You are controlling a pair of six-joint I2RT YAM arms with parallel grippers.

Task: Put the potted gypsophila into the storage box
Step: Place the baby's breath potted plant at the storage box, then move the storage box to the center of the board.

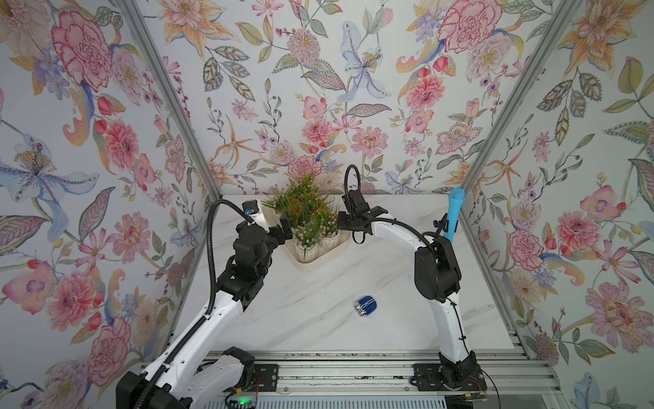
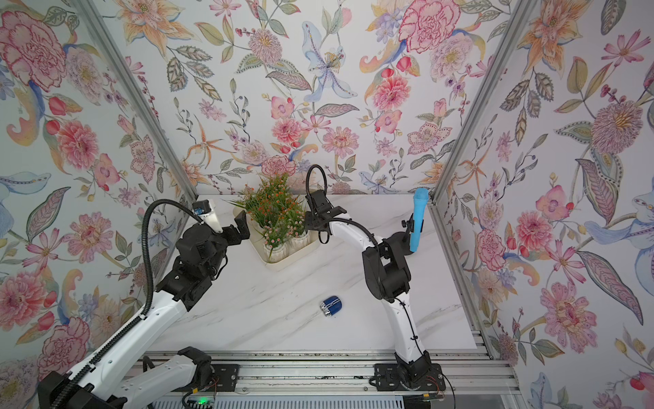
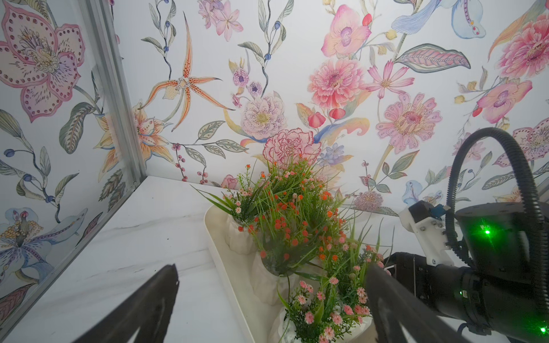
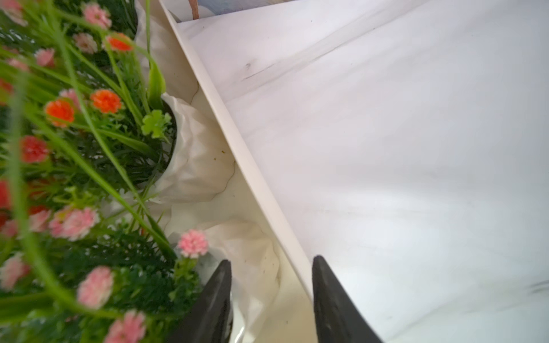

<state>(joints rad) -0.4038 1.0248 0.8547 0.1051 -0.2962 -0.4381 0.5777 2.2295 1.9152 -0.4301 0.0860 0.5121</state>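
The left gripper [image 3: 271, 268] is hovering with its jaws spread wide over the left edge of the storage box [image 1: 308, 262], which is sitting toward the back of the marble bench [image 1: 318, 318]. The potted gypsophila [image 1: 311, 226] are standing inside it, packed together. The right gripper [image 4: 271, 261] is straddling the box's right rim, jaws apart and clamping nothing. A blue microphone [image 1: 454, 212] is standing farther right.

Left hand [image 3: 273, 267] gapes wide, right hand [image 4: 271, 259] holds its jaws partly apart, both stretched forward
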